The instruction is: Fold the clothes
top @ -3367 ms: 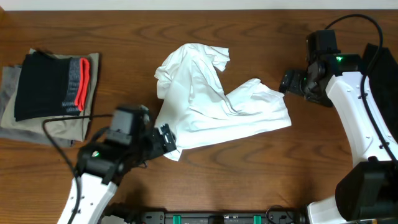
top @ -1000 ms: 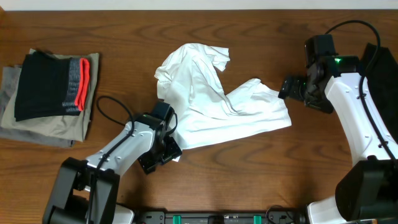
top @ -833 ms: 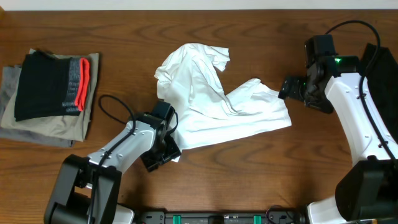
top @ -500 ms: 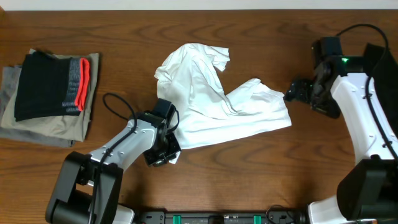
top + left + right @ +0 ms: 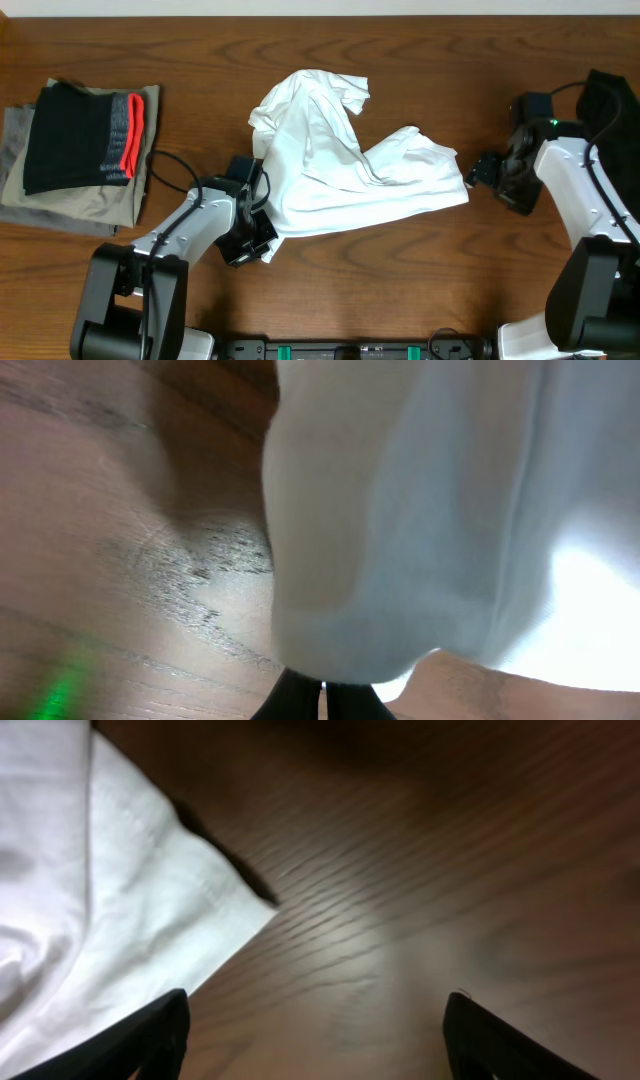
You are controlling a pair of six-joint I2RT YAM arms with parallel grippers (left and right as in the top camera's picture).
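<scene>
The clothes, a crumpled white T-shirt (image 5: 340, 160), lie bunched in the middle of the wooden table. My left gripper (image 5: 256, 236) is at the shirt's lower left corner, shut on a fold of it. In the left wrist view the white cloth (image 5: 420, 520) hangs right over the closed black fingertips (image 5: 300, 705). Just off the shirt's right corner, my right gripper (image 5: 482, 170) stands open. In the right wrist view its fingers (image 5: 150, 1040) are wide apart over bare wood, and the shirt's hemmed corner (image 5: 130, 910) lies at the left, not between them.
A stack of folded garments sits at the far left, a black one with a red-and-grey band (image 5: 85, 135) on top of olive-grey ones (image 5: 70, 205). A dark object (image 5: 612, 95) is at the right edge behind the right arm.
My left gripper has shut on the shirt's lower left corner and shifted a little left with it. The right arm has drawn back and down, off the shirt's right edge.
</scene>
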